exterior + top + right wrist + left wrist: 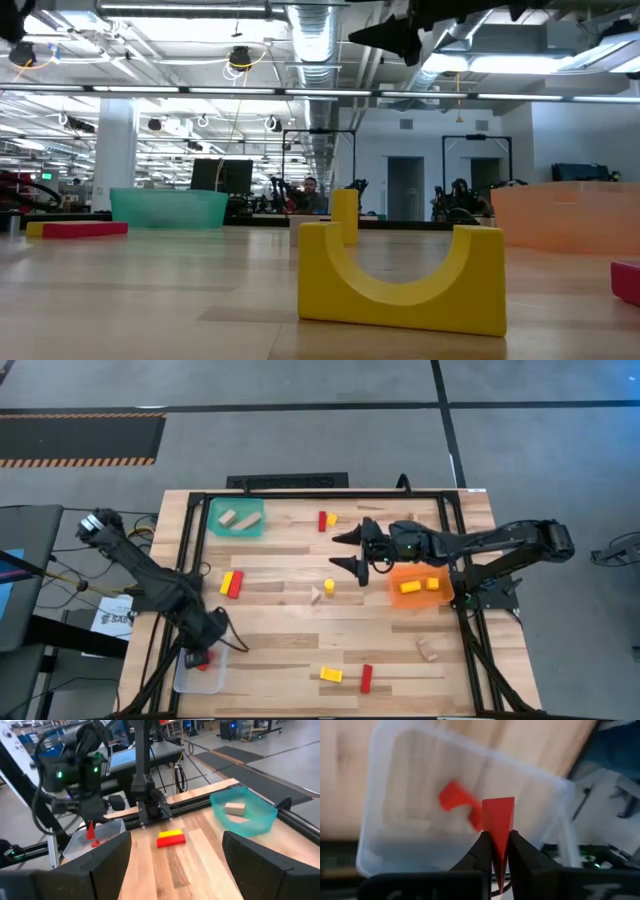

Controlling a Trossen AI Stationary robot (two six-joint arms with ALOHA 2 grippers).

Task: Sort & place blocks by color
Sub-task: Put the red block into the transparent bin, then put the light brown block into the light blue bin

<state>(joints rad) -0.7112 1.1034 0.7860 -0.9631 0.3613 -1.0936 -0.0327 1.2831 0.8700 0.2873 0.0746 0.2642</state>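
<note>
From above, the left gripper hangs over the clear tray at the table's near left corner, and something red shows under it, but its fingers are hard to make out there. The right gripper stands spread wide and empty over the middle of the table, near the orange tray with two yellow blocks. The low view shows a yellow arch block close in front; only the dark tips of a gripper are seen at the upper edge. In the left wrist view the fingers are clenched on a red wedge block, above the blurred clear tray, where another red block lies. In the right wrist view the fingers are wide apart, holding nothing; the teal tray holds a wood block.
</note>
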